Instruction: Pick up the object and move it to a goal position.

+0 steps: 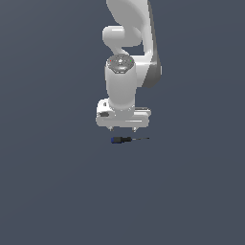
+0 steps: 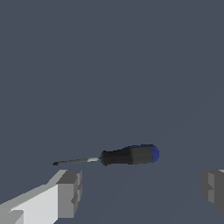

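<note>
The screwdriver (image 1: 125,139) lies flat on the dark grey floor, its blue-and-black handle toward the exterior view's left and its thin shaft toward the right. In the wrist view the screwdriver (image 2: 118,156) lies just beyond the two fingertips. My gripper (image 1: 123,128) hangs a little above and behind it, pointing down. Its jaws are wide open and empty, one finger (image 2: 70,192) and the other finger (image 2: 213,188) far apart. Nothing touches the screwdriver.
The floor (image 1: 57,191) is a plain dark grey surface. The white arm (image 1: 127,52) rises above the gripper at the middle top of the exterior view.
</note>
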Tool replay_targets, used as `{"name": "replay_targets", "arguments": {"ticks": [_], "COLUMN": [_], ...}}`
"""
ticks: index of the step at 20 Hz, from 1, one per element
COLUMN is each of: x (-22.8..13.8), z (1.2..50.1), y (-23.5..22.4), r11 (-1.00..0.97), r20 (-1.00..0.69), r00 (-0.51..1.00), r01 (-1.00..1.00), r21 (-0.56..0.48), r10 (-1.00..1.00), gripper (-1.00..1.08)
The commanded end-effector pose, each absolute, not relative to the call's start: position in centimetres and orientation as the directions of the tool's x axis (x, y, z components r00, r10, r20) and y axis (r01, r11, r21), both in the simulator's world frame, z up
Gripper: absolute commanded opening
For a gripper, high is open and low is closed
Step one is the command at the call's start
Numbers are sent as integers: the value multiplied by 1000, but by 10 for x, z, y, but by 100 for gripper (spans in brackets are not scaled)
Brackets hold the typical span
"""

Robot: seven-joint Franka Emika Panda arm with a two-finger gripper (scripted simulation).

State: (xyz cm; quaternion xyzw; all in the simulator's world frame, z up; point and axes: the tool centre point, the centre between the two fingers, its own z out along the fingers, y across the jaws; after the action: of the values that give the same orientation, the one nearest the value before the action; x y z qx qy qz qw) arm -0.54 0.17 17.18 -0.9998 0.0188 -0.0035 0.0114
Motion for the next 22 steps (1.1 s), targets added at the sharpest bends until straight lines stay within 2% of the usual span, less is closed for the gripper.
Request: {"name": "replay_targets", "arguments": {"ticks": [1, 22], "x": [-5, -18], "z": [172, 158], "y": [2, 7], "r11": [-999, -992], "r20": [6, -42], "r00": [999, 992], "r01": [-38, -121], "r21": [-23, -36], "r10": [-38, -120], "gripper": [100, 100]}}
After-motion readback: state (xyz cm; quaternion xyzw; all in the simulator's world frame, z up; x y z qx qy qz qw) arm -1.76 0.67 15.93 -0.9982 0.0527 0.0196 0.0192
